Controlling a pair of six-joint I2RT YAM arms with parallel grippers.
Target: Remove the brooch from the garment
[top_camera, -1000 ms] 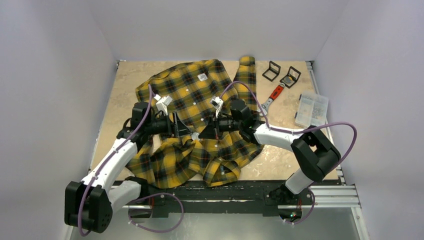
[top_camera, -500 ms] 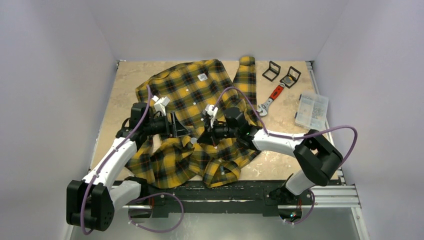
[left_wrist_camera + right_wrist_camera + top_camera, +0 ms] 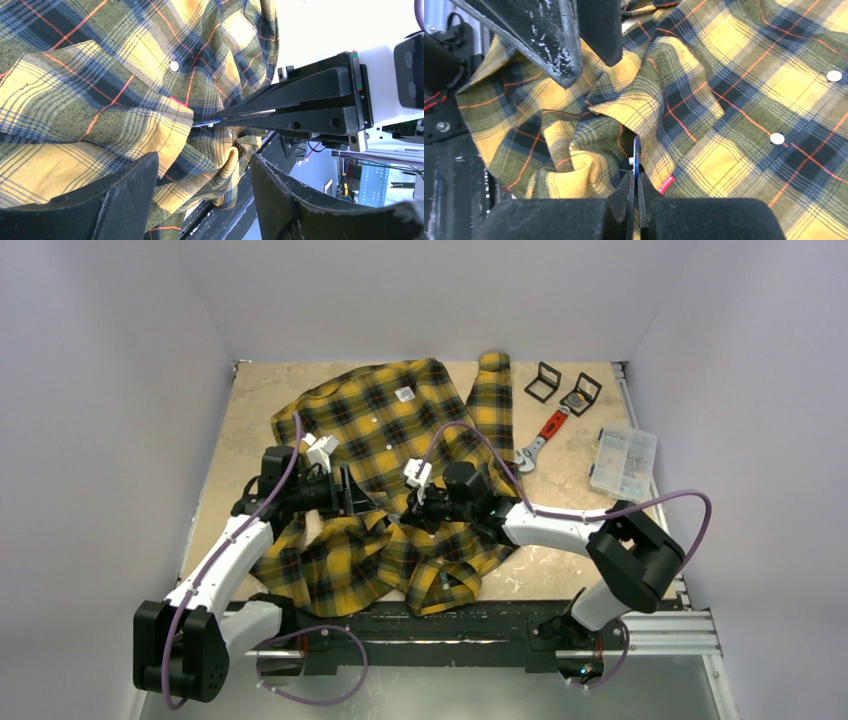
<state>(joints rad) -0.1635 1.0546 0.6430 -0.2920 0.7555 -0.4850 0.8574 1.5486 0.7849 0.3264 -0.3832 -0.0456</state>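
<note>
The garment [image 3: 400,430], a yellow and black plaid shirt, lies spread and rumpled on the table. The brooch [image 3: 636,155] is a thin blue disc seen edge-on at a fabric fold beside a small red label [image 3: 666,183]; it also shows in the left wrist view [image 3: 205,122]. My right gripper [image 3: 634,175] is shut on the brooch, and its black fingers [image 3: 280,107] show in the left wrist view. My left gripper [image 3: 202,165] is open, with nothing between its fingers [image 3: 554,35], just left of the brooch. In the top view the two grippers [image 3: 362,498] [image 3: 405,515] nearly meet.
A red-handled wrench [image 3: 541,435], two black brackets [image 3: 545,381] [image 3: 580,393] and a clear parts box [image 3: 623,461] lie at the back right. The black front rail [image 3: 450,625] runs under the shirt's hem.
My right gripper has turned and come down a little, close to the left gripper over the shirt's lower middle. The left arm has barely moved.
</note>
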